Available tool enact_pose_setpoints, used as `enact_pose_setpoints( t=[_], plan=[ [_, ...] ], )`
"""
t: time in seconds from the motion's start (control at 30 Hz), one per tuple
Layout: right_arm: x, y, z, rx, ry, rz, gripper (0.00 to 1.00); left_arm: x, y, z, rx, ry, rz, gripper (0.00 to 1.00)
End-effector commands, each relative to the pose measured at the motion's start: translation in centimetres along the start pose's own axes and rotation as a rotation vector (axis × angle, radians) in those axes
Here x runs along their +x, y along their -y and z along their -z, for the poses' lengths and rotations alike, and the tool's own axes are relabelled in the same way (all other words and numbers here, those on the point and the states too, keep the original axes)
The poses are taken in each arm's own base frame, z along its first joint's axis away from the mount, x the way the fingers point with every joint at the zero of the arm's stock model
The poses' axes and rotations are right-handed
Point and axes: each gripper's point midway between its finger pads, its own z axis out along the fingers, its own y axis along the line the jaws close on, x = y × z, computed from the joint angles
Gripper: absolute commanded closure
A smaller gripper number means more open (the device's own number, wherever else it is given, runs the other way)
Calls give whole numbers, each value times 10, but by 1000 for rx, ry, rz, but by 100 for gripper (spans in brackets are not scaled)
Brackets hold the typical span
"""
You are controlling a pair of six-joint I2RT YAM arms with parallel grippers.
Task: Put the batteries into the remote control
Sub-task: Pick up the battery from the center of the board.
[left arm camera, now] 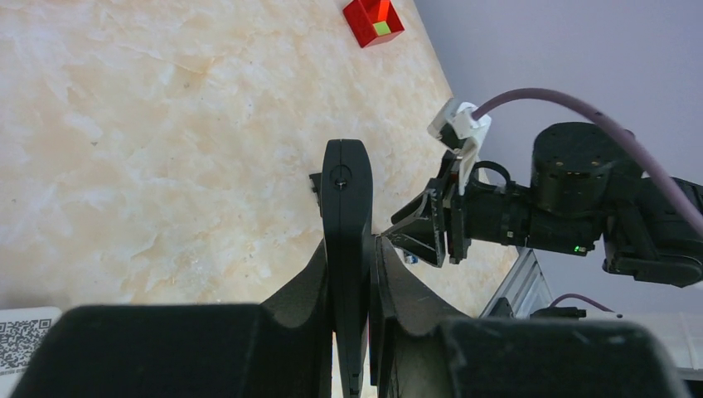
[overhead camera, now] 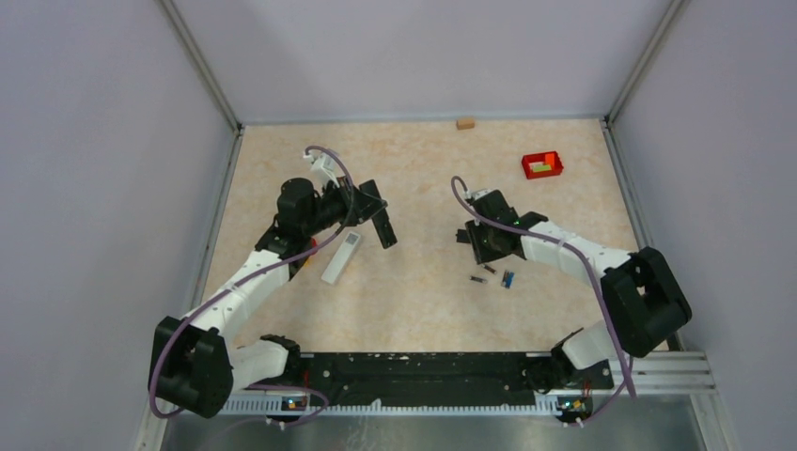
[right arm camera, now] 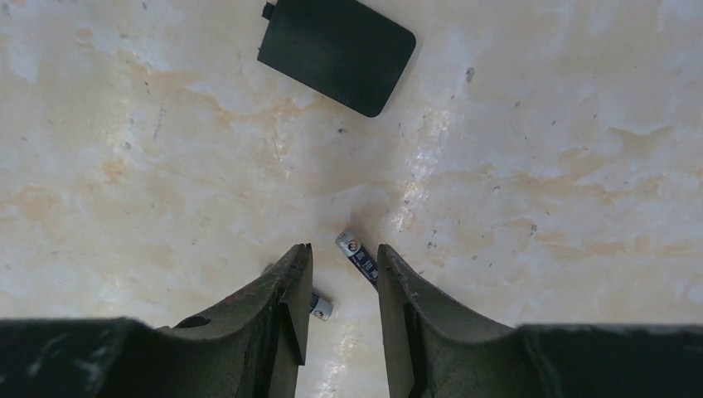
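Note:
My left gripper (overhead camera: pixel 368 209) (left arm camera: pixel 355 245) is shut on a slim black remote control (overhead camera: pixel 383 230) (left arm camera: pixel 346 182), held on edge above the table with its far end sticking out past the fingers. My right gripper (overhead camera: pixel 479 241) (right arm camera: pixel 344 249) hangs low over the table with its jaws apart and nothing gripped. One dark battery (right arm camera: pixel 356 259) lies on the table at the tip of the right finger. A second battery (right arm camera: pixel 320 306) shows half hidden behind the left finger. In the top view two dark batteries (overhead camera: pixel 483 274) and a small blue one (overhead camera: pixel 507 278) lie just near of the right gripper.
A black cover plate (right arm camera: pixel 336 54) lies flat on the table beyond the right gripper. A white remote (overhead camera: pixel 340 256) lies just right of the left arm. A red box (overhead camera: pixel 542 165) (left arm camera: pixel 373 21) sits at the back right, and a small tan block (overhead camera: pixel 464 123) rests against the back wall.

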Motion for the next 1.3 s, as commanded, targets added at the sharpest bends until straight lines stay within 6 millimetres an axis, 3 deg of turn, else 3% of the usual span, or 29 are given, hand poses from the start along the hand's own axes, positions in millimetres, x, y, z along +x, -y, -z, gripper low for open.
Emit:
enact_pose_setpoints(
  t=[0.0,0.57,0.83,0.93,1.07,1.17,1.27],
  plan=[
    [-6,0,-5,-13,-29,91,64,-18,18,2,54,38,-44,100],
    [18,5,-28,19,-149,110,71,-13,17,-2,67,14,-31,100],
    [14,12,-28,55,-143,67,92,-14,18,1,71,16,-33,100],
    [0,16,-21,88,-77,37,94,-13,20,0,83,16,-21,100],
    [-34,12,2,71,77,-15,94,-11,27,-5,140,8,39,100],
    [-66,-6,33,-23,183,-63,96,-14,38,-10,216,2,104,100],
    [-103,-39,79,-179,334,-90,97,-20,52,-15,298,9,164,100]
  ],
)
